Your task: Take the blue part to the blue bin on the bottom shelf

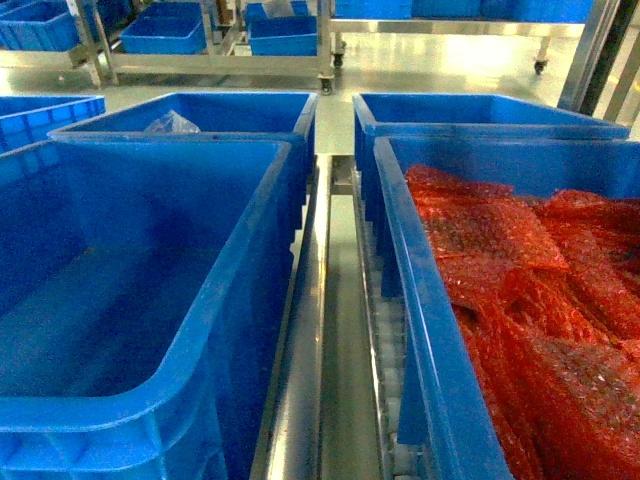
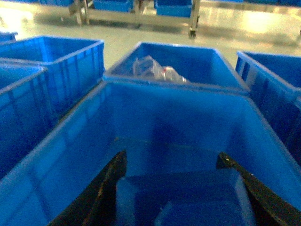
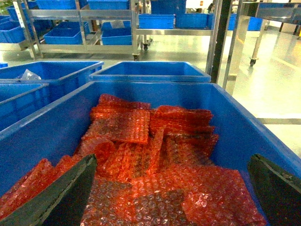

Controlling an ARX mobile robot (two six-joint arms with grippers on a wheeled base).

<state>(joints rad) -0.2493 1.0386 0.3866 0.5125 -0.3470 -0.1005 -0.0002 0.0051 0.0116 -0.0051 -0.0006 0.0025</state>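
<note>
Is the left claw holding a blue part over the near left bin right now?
Yes: in the left wrist view the blue part sits between the left claw's dark fingers, above the near left bin.

Blue part (image 2: 183, 200): a flat, boxy, dark-blue moulding with a raised block on its upper face. It sits level between the two black fingers of my left gripper (image 2: 172, 156), which touch its left and right edges. It hangs inside the mouth of the blue bin (image 2: 178, 113), above the bin's bare floor.

Blue bin (image 1: 240, 330): a large, open, rectangular plastic crate with a thick rolled rim, upright at near left.

Bottom shelf (image 1: 312, 330): shiny lengthwise steel rails running between the crates, with a row of small white rollers (image 1: 388, 340) alongside them.
</note>
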